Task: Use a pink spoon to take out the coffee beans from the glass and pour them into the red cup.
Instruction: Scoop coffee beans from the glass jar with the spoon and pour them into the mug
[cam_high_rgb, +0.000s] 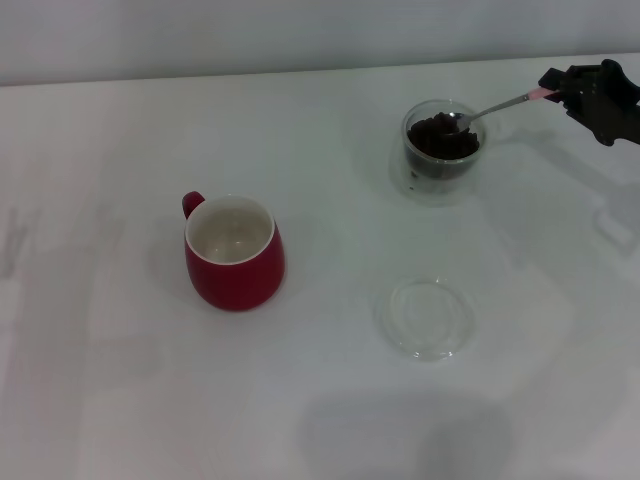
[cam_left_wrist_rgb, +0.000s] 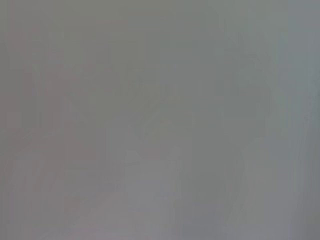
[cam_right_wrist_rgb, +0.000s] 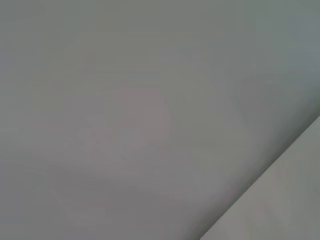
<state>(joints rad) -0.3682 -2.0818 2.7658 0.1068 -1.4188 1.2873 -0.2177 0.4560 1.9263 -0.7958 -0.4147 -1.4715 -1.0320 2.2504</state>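
My right end effector (cam_high_rgb: 556, 93) grips the pink spoon (cam_high_rgb: 497, 106) by its handle | spoon bowl in the glass (cam_high_rgb: 442, 152) on the coffee beans (cam_high_rgb: 441, 137) | red cup (cam_high_rgb: 233, 252) well apart on table (cam_high_rgb: 120, 400).

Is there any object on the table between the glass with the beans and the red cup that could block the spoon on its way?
Nothing visible does. The table stretch between the glass and the red cup is bare; the flat clear dish lies nearer the robot, off that line.

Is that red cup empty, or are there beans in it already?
Empty. The red cup stands upright and shows only its bare white inside; the beans are all in the glass.
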